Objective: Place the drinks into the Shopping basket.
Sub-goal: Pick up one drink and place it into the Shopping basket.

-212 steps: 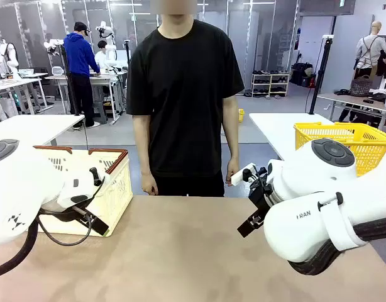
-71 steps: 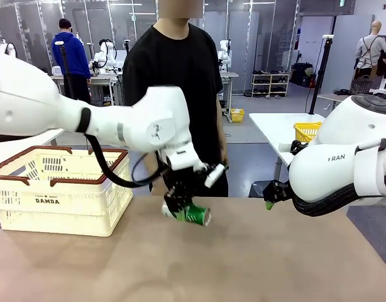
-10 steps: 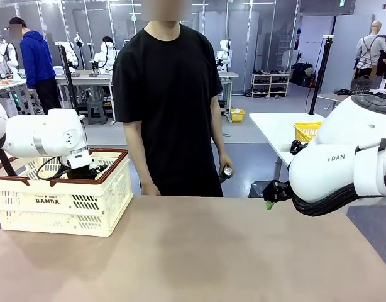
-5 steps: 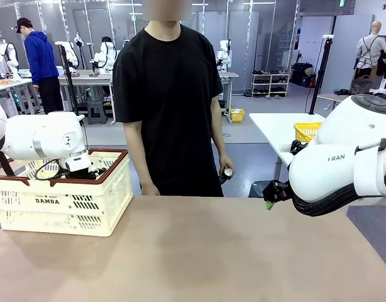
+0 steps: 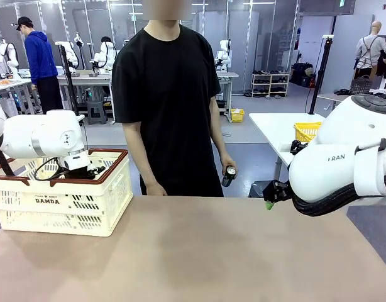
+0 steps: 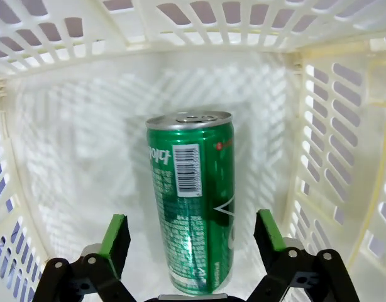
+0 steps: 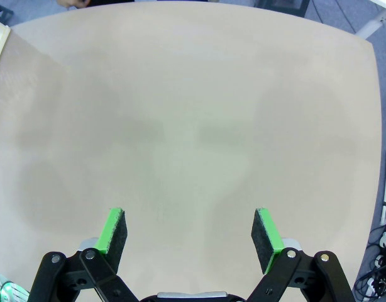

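Glossy metal green can (image 6: pixel 193 201); matt slotted plastic basket (image 6: pixel 67 138); smooth matt tabletop (image 7: pixel 193 126).

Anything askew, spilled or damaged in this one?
Nothing spilled or damaged. The green can appears to lie on its side on the floor of the Shopping basket, undented, between the open jaws of the left gripper, touching neither pad.

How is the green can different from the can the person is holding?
The green can sits inside the Shopping basket, between the fingers of the open left gripper; the person's can is in a hand, outside the basket. The green can is bright green; the person's can looks dark, too small to tell more. Both have silver tops.
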`<state>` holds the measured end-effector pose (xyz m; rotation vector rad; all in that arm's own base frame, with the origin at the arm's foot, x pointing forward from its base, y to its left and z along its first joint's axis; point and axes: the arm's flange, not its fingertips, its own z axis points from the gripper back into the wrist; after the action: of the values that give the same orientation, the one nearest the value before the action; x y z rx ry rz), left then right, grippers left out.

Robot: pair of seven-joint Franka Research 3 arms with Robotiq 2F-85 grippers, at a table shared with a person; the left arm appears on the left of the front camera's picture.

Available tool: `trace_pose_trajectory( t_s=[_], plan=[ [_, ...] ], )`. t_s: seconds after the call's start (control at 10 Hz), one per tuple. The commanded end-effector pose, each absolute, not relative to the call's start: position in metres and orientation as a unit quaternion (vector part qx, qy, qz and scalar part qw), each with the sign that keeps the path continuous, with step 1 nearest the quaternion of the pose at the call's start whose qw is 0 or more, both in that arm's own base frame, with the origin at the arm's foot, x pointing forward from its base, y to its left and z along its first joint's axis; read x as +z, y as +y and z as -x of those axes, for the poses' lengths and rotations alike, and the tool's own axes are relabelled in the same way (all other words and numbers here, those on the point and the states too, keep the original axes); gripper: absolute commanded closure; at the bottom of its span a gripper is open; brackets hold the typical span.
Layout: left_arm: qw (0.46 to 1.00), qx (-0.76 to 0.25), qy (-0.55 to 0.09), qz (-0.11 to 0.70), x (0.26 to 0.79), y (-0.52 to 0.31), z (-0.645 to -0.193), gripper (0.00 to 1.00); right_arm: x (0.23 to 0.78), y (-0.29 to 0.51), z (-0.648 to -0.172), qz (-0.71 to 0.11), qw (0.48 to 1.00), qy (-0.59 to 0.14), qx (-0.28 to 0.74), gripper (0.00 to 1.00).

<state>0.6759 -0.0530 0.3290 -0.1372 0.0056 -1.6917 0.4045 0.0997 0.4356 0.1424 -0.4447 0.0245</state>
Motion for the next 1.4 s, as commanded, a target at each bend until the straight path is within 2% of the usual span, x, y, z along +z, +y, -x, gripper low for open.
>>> trace_pose_trajectory(
  t_s=[0.0,0.1,0.9,1.3],
  plan=[
    [0.677,-0.733,-0.009,0.072,0.341,-0.048,-0.672,0.01,0.435,0.099,-0.404,-0.072,0.973,-0.219,0.011,0.0],
    [0.661,-0.748,0.002,0.061,0.329,-0.053,-0.676,0.01,0.435,0.099,-0.404,-0.072,0.973,-0.219,0.011,0.0],
    [0.663,-0.746,0.002,0.06,0.33,-0.052,-0.676,0.01,0.435,0.099,-0.404,-0.072,0.973,-0.219,0.011,0.0],
    [0.674,-0.738,-0.022,0.023,0.397,-0.033,-0.67,0.01,0.435,0.099,-0.404,-0.072,0.973,-0.219,0.011,0.0]
  ],
)
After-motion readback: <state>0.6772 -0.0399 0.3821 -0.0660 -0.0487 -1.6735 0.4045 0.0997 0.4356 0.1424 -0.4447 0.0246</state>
